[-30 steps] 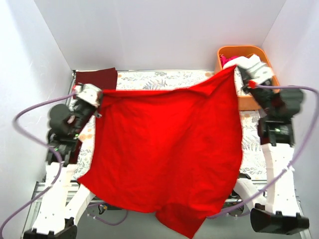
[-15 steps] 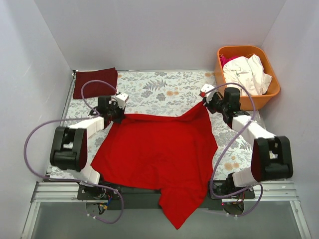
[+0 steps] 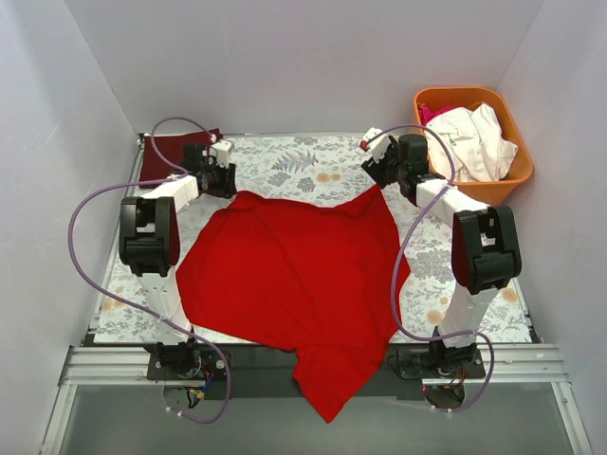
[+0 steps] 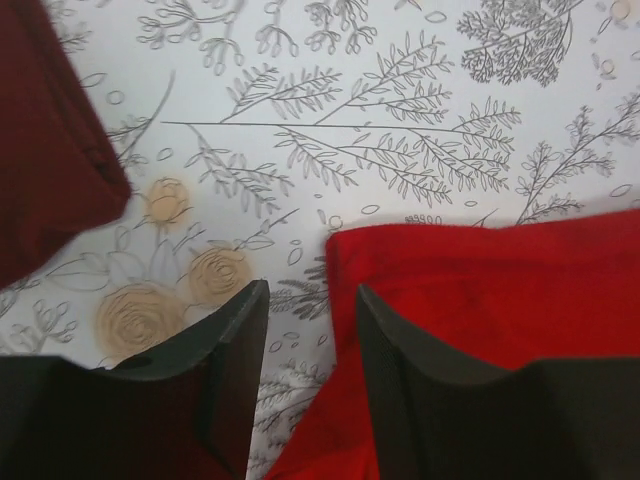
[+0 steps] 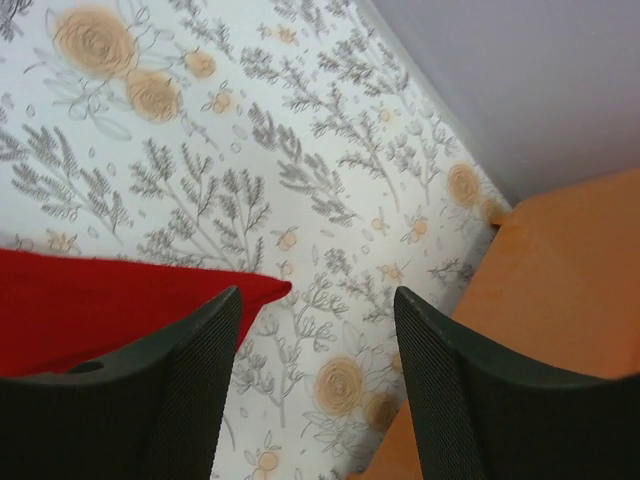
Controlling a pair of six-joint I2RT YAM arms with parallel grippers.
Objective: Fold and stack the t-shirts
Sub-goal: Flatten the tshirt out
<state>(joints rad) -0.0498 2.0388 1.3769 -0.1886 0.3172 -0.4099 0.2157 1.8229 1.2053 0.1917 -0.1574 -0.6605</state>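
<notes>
A red t-shirt (image 3: 294, 275) lies spread flat on the flowered table, its lower part hanging over the near edge. Just behind its back left corner is my left gripper (image 3: 218, 177), open. In the left wrist view that corner (image 4: 480, 270) lies on the table, its edge running under the gap of the gripper (image 4: 310, 300). My right gripper (image 3: 382, 168) is open behind the back right corner. In the right wrist view the red tip (image 5: 130, 290) lies by the left finger (image 5: 200, 350), with bare table between the jaws of the gripper (image 5: 318, 300). A folded dark red t-shirt (image 3: 175, 152) rests at the back left.
An orange basket (image 3: 512, 175) with white and pink clothes stands at the back right, close to my right gripper; its wall (image 5: 560, 260) fills the right of the right wrist view. The dark red shirt (image 4: 50, 160) lies just left of the left gripper. White walls enclose the table.
Both arms came down from holding the red shirt up and laid it on the table. Both grippers have opened and let go of its back corners, moving a little farther back.
</notes>
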